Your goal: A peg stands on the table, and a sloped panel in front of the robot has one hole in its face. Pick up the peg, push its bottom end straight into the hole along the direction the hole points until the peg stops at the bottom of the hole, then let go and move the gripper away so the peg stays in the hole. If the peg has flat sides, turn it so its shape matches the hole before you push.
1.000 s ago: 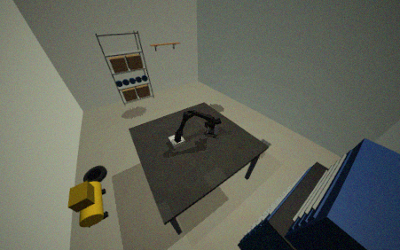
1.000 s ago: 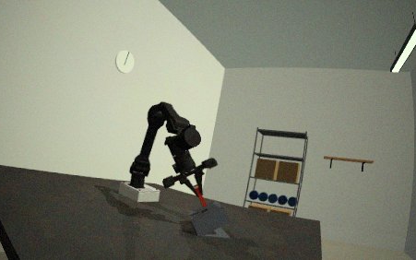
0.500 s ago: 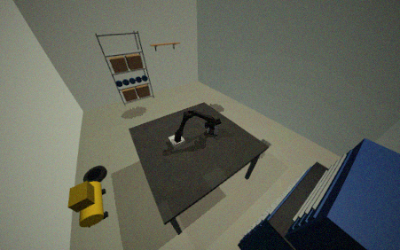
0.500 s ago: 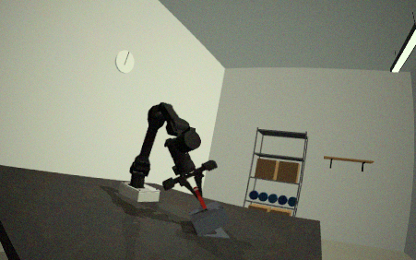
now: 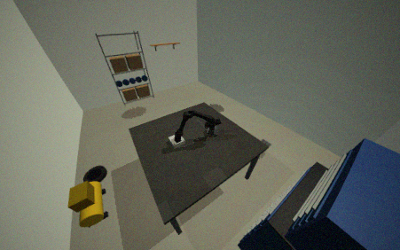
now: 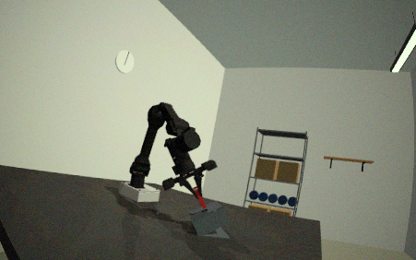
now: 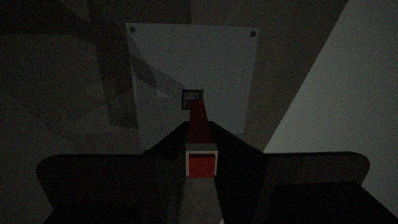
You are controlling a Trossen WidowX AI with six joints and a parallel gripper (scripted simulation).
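Note:
The red, square-sided peg (image 6: 201,201) (image 7: 200,131) is tilted, with its lower end toward the sloped panel. My gripper (image 6: 197,191) is shut on the peg's upper part. The peg's pale-rimmed top faces the wrist camera. The grey sloped panel (image 6: 208,221) (image 7: 165,65) has a square hole (image 7: 192,95) in its face. In the wrist view the peg's far end overlaps the lower right part of the hole, and the hole's upper and left parts show. The sides look roughly lined up. Whether the tip touches the face or has entered is hidden.
The dark table (image 5: 168,177) (image 6: 69,221) carries the arm's white base (image 5: 176,141) (image 6: 140,193), behind the panel's side. A shelf rack (image 5: 130,73) (image 6: 279,171) stands beyond the table. A yellow machine (image 5: 92,204) and a blue object (image 5: 377,191) are off the table.

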